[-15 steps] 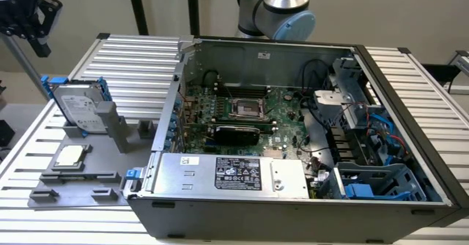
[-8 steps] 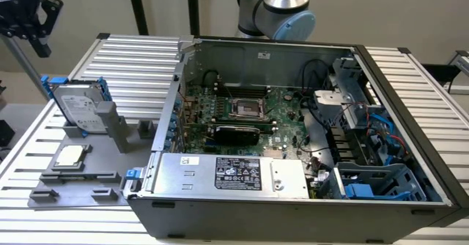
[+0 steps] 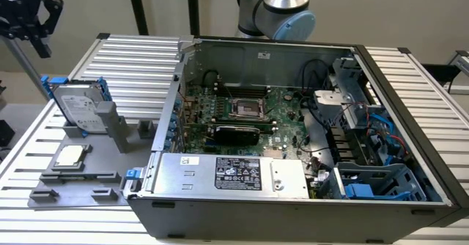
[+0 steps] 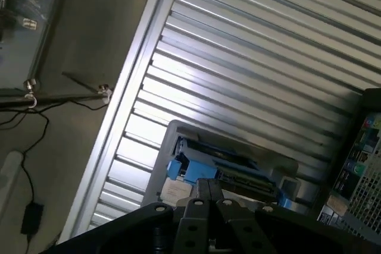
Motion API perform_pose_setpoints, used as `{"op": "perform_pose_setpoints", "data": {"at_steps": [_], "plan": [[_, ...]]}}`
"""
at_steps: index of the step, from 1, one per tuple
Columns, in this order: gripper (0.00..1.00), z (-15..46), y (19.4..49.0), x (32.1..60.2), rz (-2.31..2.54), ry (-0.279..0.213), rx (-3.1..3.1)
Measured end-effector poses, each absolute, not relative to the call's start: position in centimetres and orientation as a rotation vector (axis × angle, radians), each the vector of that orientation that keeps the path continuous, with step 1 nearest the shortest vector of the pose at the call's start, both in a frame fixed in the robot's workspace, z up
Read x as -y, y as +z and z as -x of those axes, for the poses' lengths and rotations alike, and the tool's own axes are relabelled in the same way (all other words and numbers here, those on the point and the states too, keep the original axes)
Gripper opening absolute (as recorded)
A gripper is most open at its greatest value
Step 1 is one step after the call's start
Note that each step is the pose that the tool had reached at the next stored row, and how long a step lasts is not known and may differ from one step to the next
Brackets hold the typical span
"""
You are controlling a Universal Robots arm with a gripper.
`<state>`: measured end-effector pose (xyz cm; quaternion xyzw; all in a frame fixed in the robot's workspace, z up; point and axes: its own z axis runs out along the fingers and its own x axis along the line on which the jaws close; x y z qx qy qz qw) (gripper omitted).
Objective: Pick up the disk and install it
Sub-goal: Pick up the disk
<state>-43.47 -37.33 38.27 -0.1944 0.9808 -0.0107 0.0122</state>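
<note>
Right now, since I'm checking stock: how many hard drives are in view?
1. The disk stands upright in the grey holder, at the exterior view's left of the open computer case. Others may sit hidden in its bays.

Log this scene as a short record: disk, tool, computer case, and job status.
disk: upright in a grey holder on the table, at the exterior view's left of the computer case
tool: above the disk, apart from it, empty
computer case: open, lying on the table
status: disk not yet picked up
</note>
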Motion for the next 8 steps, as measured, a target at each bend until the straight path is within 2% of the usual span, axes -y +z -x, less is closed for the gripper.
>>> {"op": "perform_pose_setpoints", "data": {"at_steps": [8], "plan": [[0.11, 43.47, 38.14, 37.33, 0.825, -0.031, -3.004]]}}
